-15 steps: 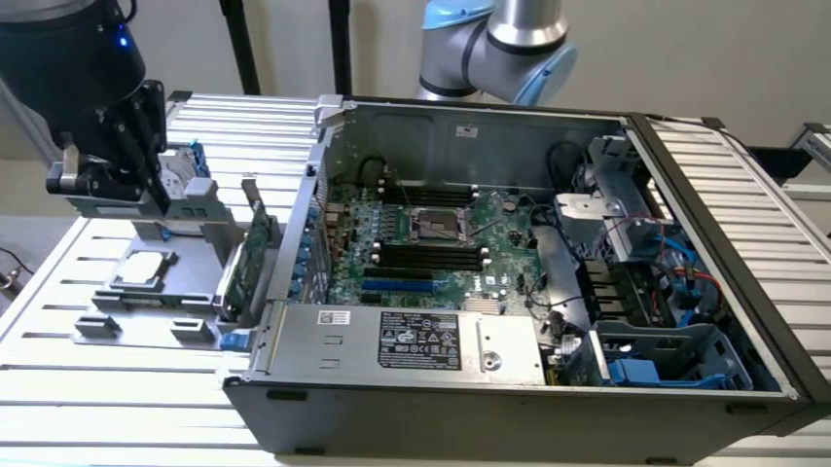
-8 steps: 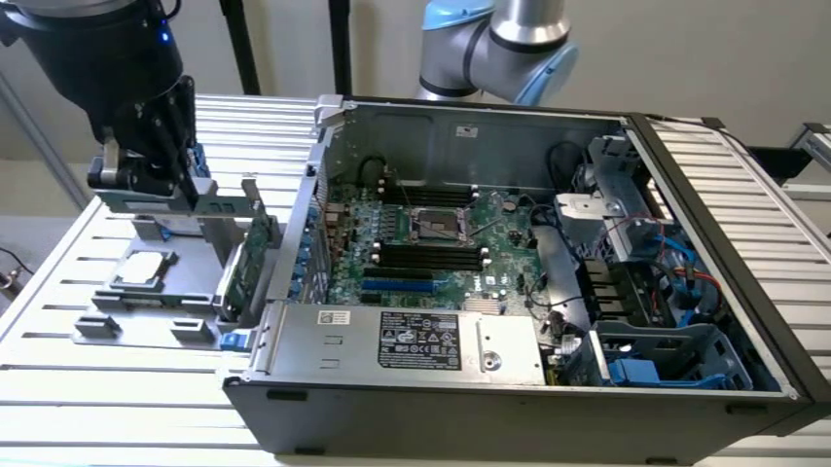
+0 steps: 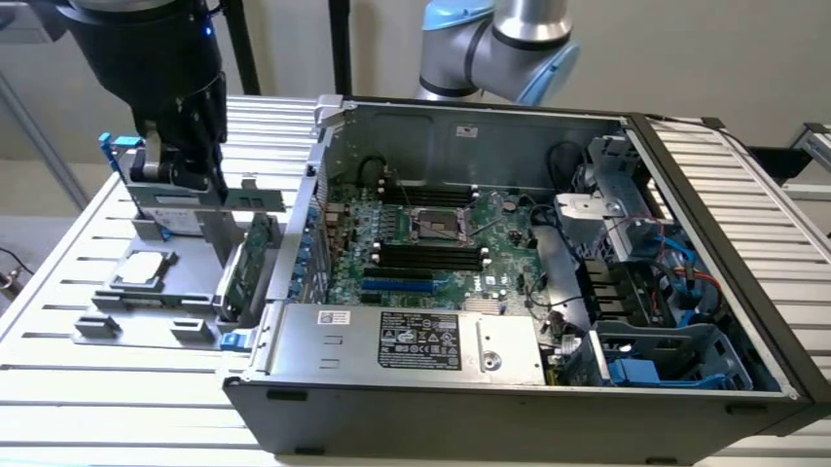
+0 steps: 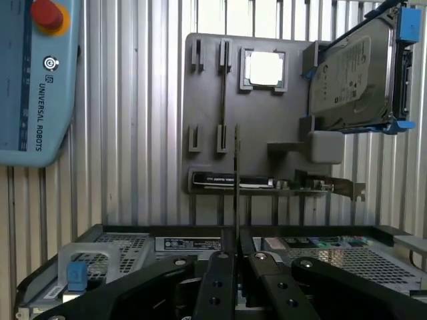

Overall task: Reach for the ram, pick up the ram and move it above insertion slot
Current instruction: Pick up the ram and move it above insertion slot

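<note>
1. The gripper [image 4: 237, 257] has its fingers clamped on the ram [image 4: 237, 180], seen edge-on as a thin upright strip.
2. In the exterior view, the gripper [image 3: 182, 180] hangs over the grey fixture tray [image 3: 143, 311] on the bench [image 3: 78, 389].
3. The insertion slot [image 3: 422, 255] lies in the open computer case [image 3: 520, 389], well apart from the ram.

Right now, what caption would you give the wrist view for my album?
Pincer clamps the ram edge-on, over the grey parts tray and its hard drive.
</note>
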`<state>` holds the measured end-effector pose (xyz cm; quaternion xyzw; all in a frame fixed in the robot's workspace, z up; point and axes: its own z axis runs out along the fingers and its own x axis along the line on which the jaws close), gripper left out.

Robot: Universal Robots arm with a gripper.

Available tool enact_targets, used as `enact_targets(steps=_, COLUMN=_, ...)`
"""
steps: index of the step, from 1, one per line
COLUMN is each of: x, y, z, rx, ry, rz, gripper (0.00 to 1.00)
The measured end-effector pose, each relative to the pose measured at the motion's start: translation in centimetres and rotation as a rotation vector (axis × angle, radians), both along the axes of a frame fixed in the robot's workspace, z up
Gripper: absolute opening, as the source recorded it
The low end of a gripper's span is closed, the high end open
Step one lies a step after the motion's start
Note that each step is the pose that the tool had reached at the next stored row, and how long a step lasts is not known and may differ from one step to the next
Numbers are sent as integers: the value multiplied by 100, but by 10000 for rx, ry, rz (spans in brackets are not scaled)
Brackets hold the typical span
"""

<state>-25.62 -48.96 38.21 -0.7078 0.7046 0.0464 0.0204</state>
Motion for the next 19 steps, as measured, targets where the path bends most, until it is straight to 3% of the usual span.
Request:
enact_targets(steps=14, x=477, y=39, z=54, rx=192, ry=0, rz=-1, gripper=13)
enact_targets(steps=19, x=680, y=47, z=60, rx=286, ry=-1, rz=-2, gripper=13)
